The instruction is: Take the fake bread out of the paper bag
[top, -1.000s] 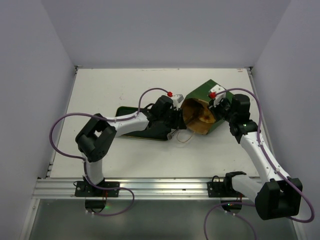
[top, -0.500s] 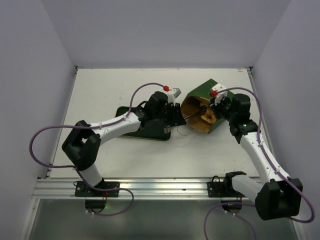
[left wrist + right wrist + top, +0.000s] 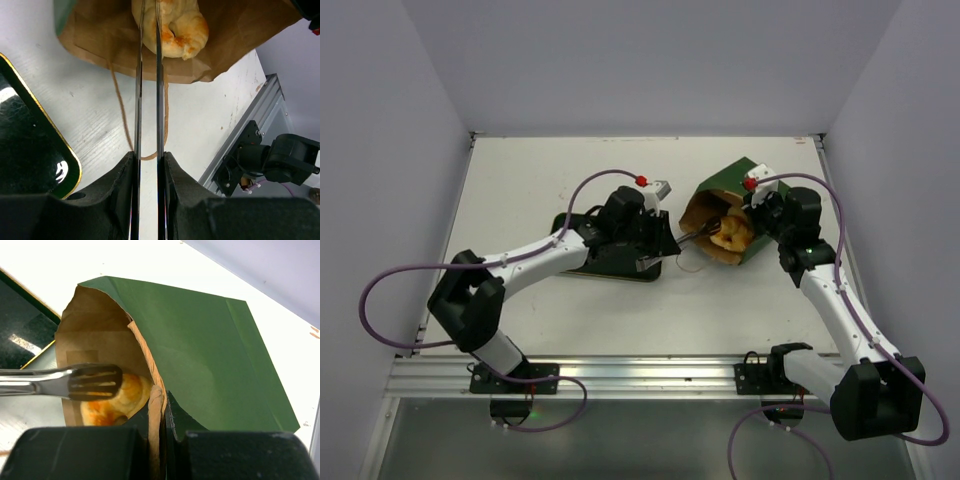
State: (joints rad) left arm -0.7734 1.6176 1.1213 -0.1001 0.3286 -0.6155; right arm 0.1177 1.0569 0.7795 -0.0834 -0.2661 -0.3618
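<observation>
Fake bread point(image 3: 175, 27) could squirt from the thin tongs point(image 3: 160, 100) my left gripper point(image 3: 148, 157) clenches if I squeeze off-centre, rolling deeper into the paper bag point(image 3: 210, 350) my right gripper point(image 3: 162, 407) pinches open.

The tongs point(image 3: 75, 382) partly hide the fake bread point(image 3: 127, 394); the left wrist view's top edge crops the paper bag point(image 3: 235, 35).

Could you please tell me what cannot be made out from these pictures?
- Whether the tips of the tongs pinch the croissant-like bread: left wrist view, cut off by the top edge.
- More bread deeper in the paper bag: right wrist view, the tongs and bag wall hide it; too small from the top.
- What lies on the tray: top view, the left arm covers it; left wrist view shows only a corner.
</observation>
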